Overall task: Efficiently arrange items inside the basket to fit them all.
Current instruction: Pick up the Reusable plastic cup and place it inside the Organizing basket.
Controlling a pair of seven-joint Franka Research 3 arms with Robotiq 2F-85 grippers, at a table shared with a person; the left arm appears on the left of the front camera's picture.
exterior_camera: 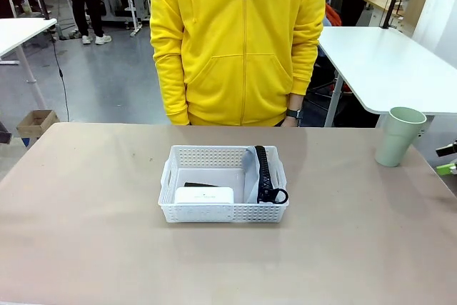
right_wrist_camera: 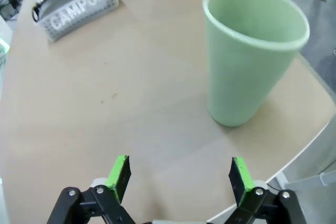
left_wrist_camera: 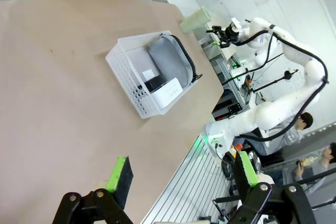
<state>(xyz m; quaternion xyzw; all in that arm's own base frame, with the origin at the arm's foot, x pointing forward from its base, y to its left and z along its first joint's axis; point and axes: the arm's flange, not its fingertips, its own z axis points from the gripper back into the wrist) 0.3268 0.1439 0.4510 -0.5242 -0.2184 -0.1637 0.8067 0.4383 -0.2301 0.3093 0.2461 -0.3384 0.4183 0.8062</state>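
The white perforated basket (exterior_camera: 225, 212) sits mid-table. Inside it a flat white box (exterior_camera: 204, 195) lies at the front left, with a black stapler (exterior_camera: 203, 185) partly showing behind it. A grey pouch (exterior_camera: 251, 171) with a black zipper stands on edge along the right side. The pale green cup (exterior_camera: 398, 136) stands upright on the table far to the right, outside the basket. My right gripper (right_wrist_camera: 178, 174) is open, just short of the cup (right_wrist_camera: 252, 51), and its fingertips (exterior_camera: 447, 168) peek in at the right edge. My left gripper (left_wrist_camera: 182, 174) is open and high above the table, well away from the basket (left_wrist_camera: 128, 74).
A person in a yellow hoodie (exterior_camera: 239, 41) stands at the far edge, arms down. The cup is close to the table's right edge (right_wrist_camera: 294, 145). Bare tabletop surrounds the basket on all sides.
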